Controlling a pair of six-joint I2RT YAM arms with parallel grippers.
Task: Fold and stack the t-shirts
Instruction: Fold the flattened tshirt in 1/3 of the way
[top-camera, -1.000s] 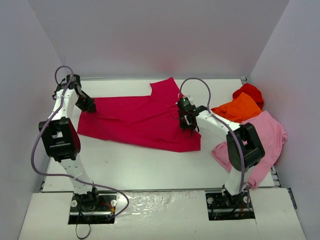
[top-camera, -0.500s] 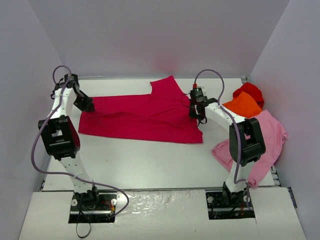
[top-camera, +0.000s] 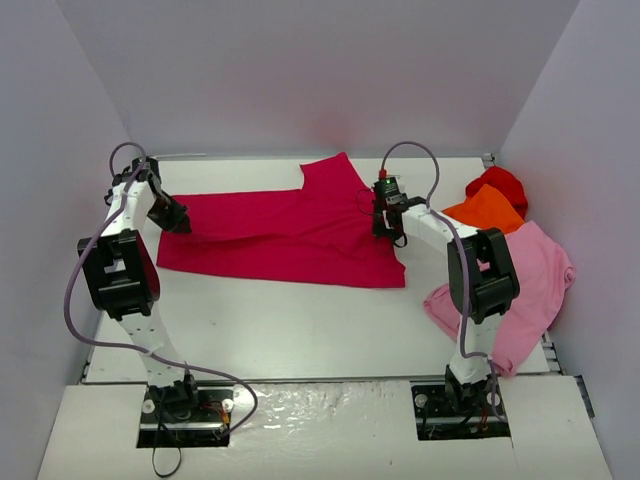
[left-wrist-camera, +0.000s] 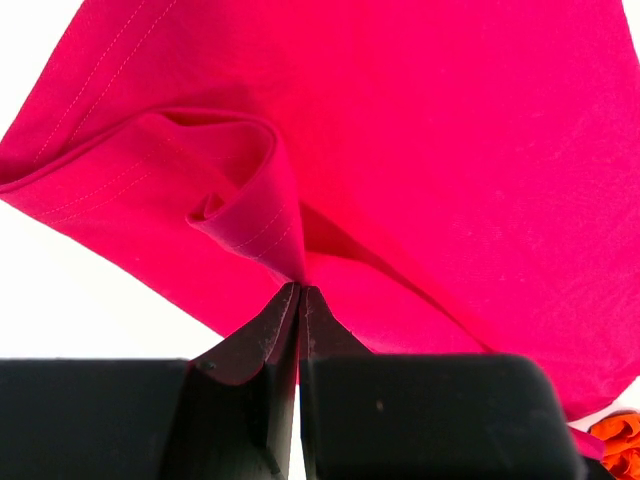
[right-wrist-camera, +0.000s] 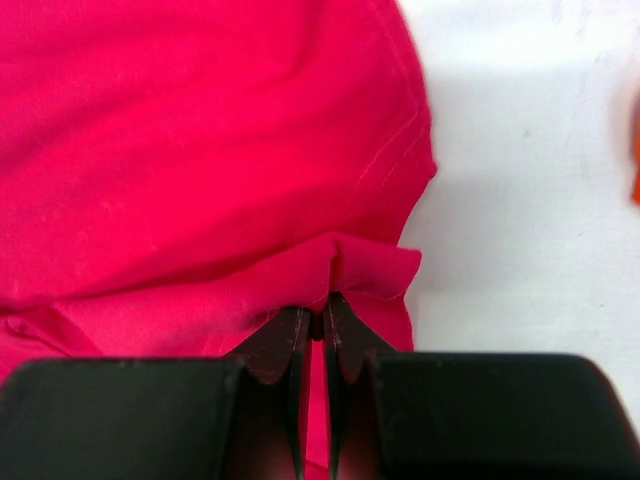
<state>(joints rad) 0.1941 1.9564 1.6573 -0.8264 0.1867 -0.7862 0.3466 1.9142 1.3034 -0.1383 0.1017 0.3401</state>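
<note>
The crimson-magenta t-shirt (top-camera: 280, 235) lies spread across the middle of the table (top-camera: 300, 325). The left gripper (left-wrist-camera: 300, 290) is clenched on a pinch of cloth at its left edge, and the right gripper (right-wrist-camera: 318, 320) grips a fold at its right edge. The orange t-shirt (top-camera: 487, 212), red t-shirt (top-camera: 502, 182) and light pink t-shirt (top-camera: 538, 268) lie heaped at the table's right side.

**Clearance listing**

Between left gripper (top-camera: 178, 222) and right gripper (top-camera: 383, 228), crimson t-shirt (top-camera: 280, 235) is filling the span. Nearward of both, table (top-camera: 300, 325) is lying bare. Outboard of right gripper, orange t-shirt (top-camera: 487, 213), red t-shirt (top-camera: 500, 183) and pink t-shirt (top-camera: 535, 270) are crowding the way.
</note>
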